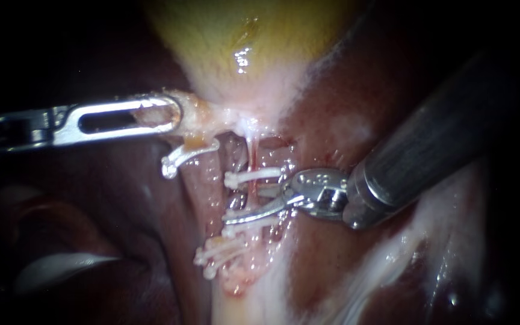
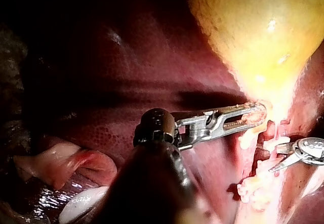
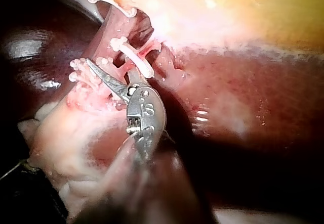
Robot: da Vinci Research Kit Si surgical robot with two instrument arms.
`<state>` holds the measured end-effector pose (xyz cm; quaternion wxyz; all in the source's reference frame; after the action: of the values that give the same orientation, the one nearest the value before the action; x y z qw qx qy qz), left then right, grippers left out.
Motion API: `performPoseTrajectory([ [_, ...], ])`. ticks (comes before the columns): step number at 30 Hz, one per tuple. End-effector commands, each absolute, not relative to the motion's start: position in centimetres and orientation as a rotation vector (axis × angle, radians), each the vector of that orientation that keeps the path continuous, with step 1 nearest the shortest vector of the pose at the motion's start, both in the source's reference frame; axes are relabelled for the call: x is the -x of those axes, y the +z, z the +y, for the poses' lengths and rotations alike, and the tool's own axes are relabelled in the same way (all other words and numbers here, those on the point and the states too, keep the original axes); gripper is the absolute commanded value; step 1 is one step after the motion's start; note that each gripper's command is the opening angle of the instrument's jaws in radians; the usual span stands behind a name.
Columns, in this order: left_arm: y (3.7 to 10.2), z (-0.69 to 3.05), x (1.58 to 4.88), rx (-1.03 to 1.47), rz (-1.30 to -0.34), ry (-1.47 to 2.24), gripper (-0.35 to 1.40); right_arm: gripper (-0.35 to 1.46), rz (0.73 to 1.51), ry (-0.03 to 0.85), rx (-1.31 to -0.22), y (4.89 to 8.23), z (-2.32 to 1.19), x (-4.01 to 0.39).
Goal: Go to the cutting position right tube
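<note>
The right tube [image 1: 251, 167] is a thin, wet, reddish strand running down from the pale neck of the gallbladder [image 1: 242, 36], near the middle of the endoscope view. White plastic clips [image 1: 253, 176] cross it above and below, leaving only a short bare stretch between them. The right instrument [image 1: 259, 206] sits at that stretch. Its jaws are slim, pointed metal blades standing narrowly apart, and the longer blade lies across the tube at the upper edge of the lower clip. Whether the other blade touches the tube cannot be told. There is little free room here, with clip ends close on both sides of the blades and more clips bunched lower down.

Beside it on the left runs a fold of tissue, pink and smooth, with a hooked clip [image 1: 183, 155] above it on the frayed tissue that the left instrument holds. The left instrument [image 1: 168, 114], flat bright steel with a long slot, has its jaws clamped on the frayed neck of the gallbladder. The yellow, glossy gallbladder widens above. The dark red liver [image 1: 344, 90] flanks the tube, and the thick grey shaft fills the upper right.

The left wrist view shows the gap between the blades plainly. The right wrist view shows one blade tip past the clips, with the other hidden behind a clip.
</note>
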<state>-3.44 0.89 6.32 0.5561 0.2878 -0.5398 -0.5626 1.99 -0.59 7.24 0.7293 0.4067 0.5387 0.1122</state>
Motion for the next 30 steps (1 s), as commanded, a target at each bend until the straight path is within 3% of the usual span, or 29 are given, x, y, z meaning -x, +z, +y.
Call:
performPoseTrajectory([
  [1, 6.32, 0.89, 3.44, -0.68, -1.274, -1.328, -0.35, 1.42, 1.193, 0.249, -0.905, 7.19, -0.59, -1.99],
  [11, 6.33, 0.89, 3.44, -0.68, -1.275, -1.328, -0.35, 1.42, 1.256, 0.254, -0.964, 6.96, -0.61, -2.04],
  [30, 6.33, 0.89, 3.44, -0.68, -1.275, -1.327, -0.35, 1.42, 1.287, 0.255, -1.003, 6.91, -0.64, -2.16],
])
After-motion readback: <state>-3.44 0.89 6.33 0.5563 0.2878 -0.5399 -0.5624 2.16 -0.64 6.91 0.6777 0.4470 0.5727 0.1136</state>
